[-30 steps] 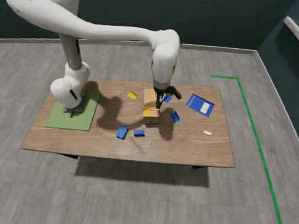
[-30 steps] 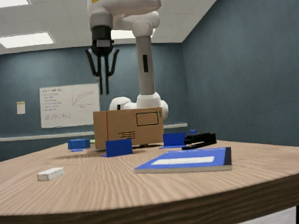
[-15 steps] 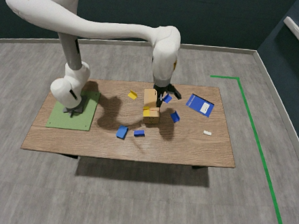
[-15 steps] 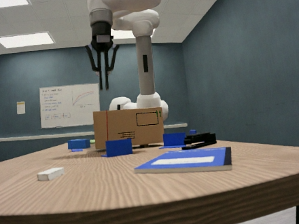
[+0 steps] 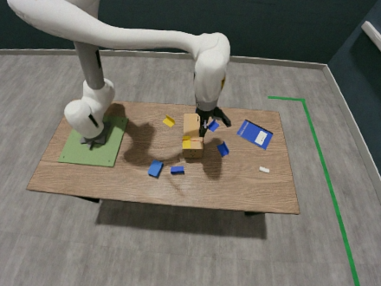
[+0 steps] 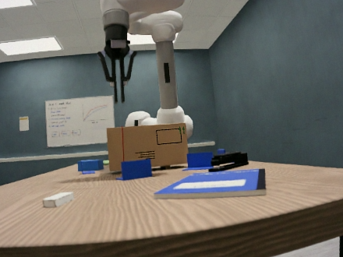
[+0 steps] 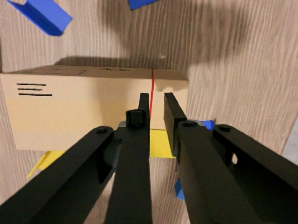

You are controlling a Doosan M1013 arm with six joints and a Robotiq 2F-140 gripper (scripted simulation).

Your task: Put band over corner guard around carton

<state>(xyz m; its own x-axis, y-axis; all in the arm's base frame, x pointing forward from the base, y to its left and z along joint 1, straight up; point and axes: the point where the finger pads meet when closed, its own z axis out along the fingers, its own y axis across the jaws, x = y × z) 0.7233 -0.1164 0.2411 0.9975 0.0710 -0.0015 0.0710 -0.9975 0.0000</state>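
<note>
The brown carton (image 5: 192,134) lies on the wooden table; it also shows in the exterior view (image 6: 147,147) and in the wrist view (image 7: 85,110). A thin red band (image 6: 122,148) runs round the carton near one end, seen as a red line on its top in the wrist view (image 7: 151,82). A yellow corner guard (image 5: 186,142) sits at that end of the carton, by the band. My gripper (image 6: 118,99) hangs well above the carton, over the band end, with its fingers nearly together and nothing seen between them.
A second yellow guard (image 5: 169,120) lies left of the carton. Several blue guards (image 5: 155,168) (image 5: 222,148) lie around it. A blue notebook (image 5: 255,133) and a white eraser (image 5: 264,169) lie to the right. A black stapler (image 6: 230,159) lies behind the notebook.
</note>
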